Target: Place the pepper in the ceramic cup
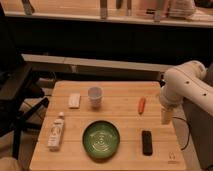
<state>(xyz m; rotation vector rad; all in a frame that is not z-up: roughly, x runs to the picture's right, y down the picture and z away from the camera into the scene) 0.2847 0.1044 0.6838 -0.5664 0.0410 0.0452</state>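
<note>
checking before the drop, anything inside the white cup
Inside the ceramic cup nothing shows on the inner wall in view; the floor is hidden by its near wall. The pepper lies on the table to its right; the tool hangs at the table's right edge.

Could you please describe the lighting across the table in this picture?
Camera view: warm, even light on the wooden table; dark background behind; the slender red-orange pepper and small white ceramic cup stand out clearly; the robot's pale pincer hangs beside the pepper.
</note>
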